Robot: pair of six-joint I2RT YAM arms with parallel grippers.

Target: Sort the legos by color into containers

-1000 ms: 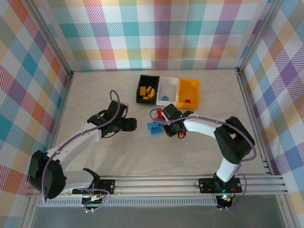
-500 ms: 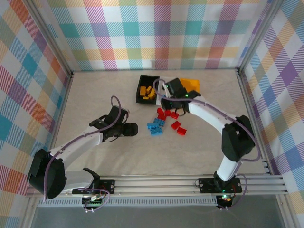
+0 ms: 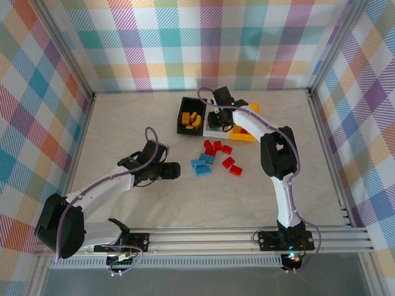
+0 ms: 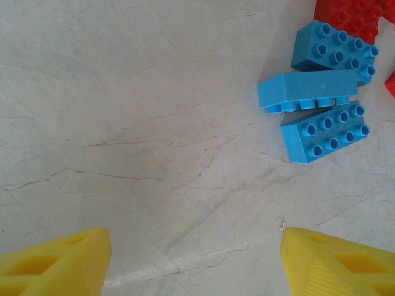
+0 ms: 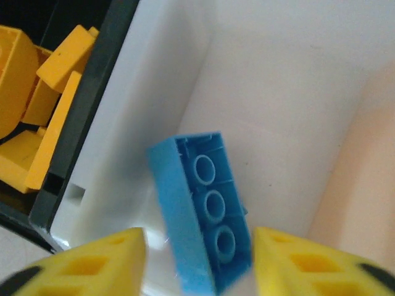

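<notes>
Right wrist: right pincer (image 5: 196, 250) released above white bin (image 5: 278, 92), blue brick (image 5: 197, 203) tilted, loose between; bin probably collects blue.

Wide bare counter (image 3: 123, 123) lay left of the black bin (image 3: 181, 120) and along the near side. Ahead of the left tool (image 4: 194, 243), its fingers spread with nothing between, the surface ran free up to three blue bricks (image 4: 321, 98) at the upper right. Red bricks (image 3: 217, 147) crowded just past them. The right tool (image 5: 199, 246) hung over the white bin (image 5: 271, 80), blocking its mouth, a blue brick (image 5: 200, 209) between its fingers with a gap on one side. Yellow bricks (image 3: 195, 119) took up the black bin.
</notes>
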